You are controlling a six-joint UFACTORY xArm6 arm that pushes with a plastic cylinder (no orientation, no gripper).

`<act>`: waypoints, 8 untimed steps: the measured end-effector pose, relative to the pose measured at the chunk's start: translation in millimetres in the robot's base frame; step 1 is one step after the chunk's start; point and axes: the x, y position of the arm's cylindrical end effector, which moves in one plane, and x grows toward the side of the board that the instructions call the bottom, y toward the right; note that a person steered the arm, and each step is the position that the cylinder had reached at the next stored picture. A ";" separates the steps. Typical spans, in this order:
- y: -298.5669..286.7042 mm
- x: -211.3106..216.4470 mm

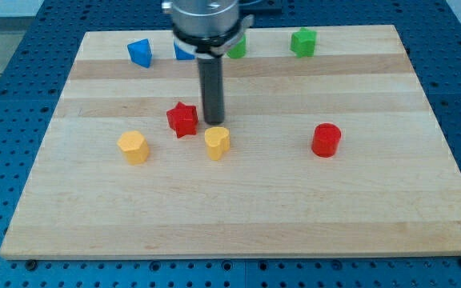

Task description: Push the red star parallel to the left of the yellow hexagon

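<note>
The red star [182, 118] lies near the board's middle. My tip [214, 122] stands just right of it, a small gap apart, and just above a yellow heart-like block [217, 142]. The yellow hexagon [134, 147] lies lower left of the star. The rod rises from the tip to the arm's grey housing [205, 22] at the view's top.
A red cylinder [326, 139] sits at the right. Along the top edge lie a blue block [140, 53], a second blue block [184, 53] partly hidden by the arm, a green block [237, 48] and a green block [302, 42]. The wooden board [230, 216] ends in blue perforated table.
</note>
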 end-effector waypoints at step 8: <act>-218.5 19.8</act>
